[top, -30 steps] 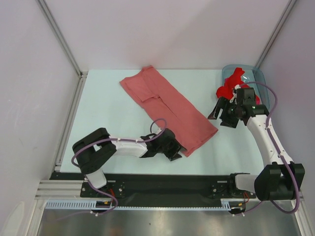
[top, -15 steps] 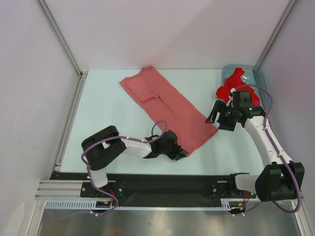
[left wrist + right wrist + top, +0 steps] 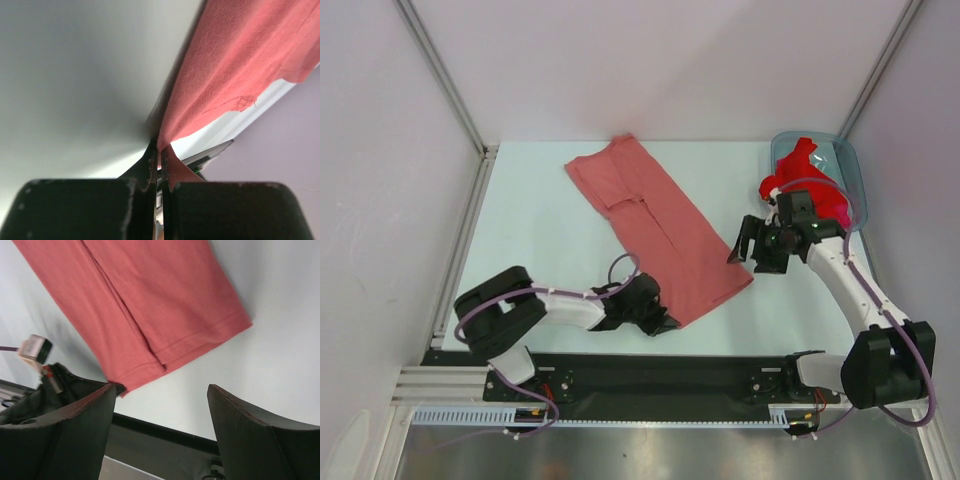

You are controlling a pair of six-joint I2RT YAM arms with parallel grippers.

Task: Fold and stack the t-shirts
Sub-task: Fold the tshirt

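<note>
A salmon-pink t-shirt (image 3: pixel 660 220), folded into a long strip, lies diagonally across the table. My left gripper (image 3: pixel 663 322) sits low at the strip's near end, shut on the hem corner. In the left wrist view the pink cloth (image 3: pixel 240 65) is pinched between the closed fingertips of the left gripper (image 3: pixel 160 150). My right gripper (image 3: pixel 745 250) hovers open just right of the hem's other corner, touching nothing. The right wrist view shows the shirt's hem (image 3: pixel 150 315) ahead of the wide-open right gripper (image 3: pixel 160 407). Brighter red t-shirts (image 3: pixel 800 170) are heaped at the bin.
A translucent blue-grey bin (image 3: pixel 847 165) stands at the back right corner with red cloth spilling over its near-left rim. Grey walls and metal rails enclose the pale table (image 3: pixel 540 240). The black base rail (image 3: pixel 650 375) runs along the near edge.
My left gripper has closed on the shirt's near hem corner and shifted slightly left. The right gripper has moved left and nearer, toward the hem's right corner, staying open.
</note>
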